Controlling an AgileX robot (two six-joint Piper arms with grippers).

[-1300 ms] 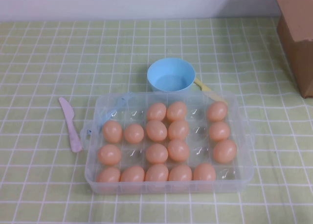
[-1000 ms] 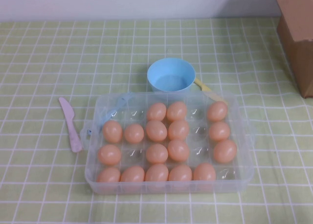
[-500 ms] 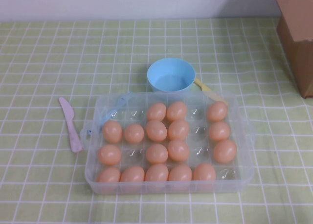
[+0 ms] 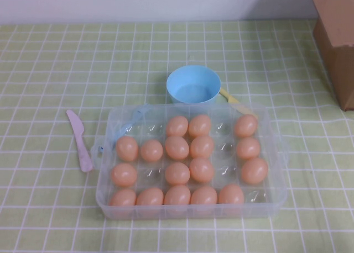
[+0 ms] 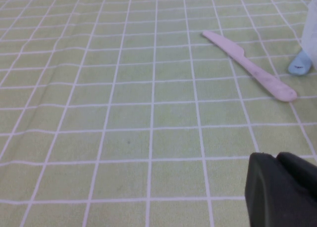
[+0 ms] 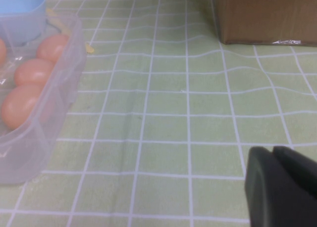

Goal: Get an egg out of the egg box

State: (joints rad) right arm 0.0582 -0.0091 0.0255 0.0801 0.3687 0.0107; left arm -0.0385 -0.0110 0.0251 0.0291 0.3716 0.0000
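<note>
Clear plastic egg box [image 4: 275, 153] sits open mid-counter, every egg [image 4: 254, 170] seated. Nothing started: my left hand [image 5: 282, 190] and right hand [image 6: 280, 185] wait off to its sides, both shut and empty.

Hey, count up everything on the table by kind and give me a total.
Eggs: 17, all in the egg box
Egg box: 1
Blue bowl: 1
Pink knife: 1
Cardboard box: 1
Yellow piece right of the bowl: 1
Blue piece under the egg box: 1
Total: 23
Left gripper hovers near the knife, right gripper beside the egg box.
</note>
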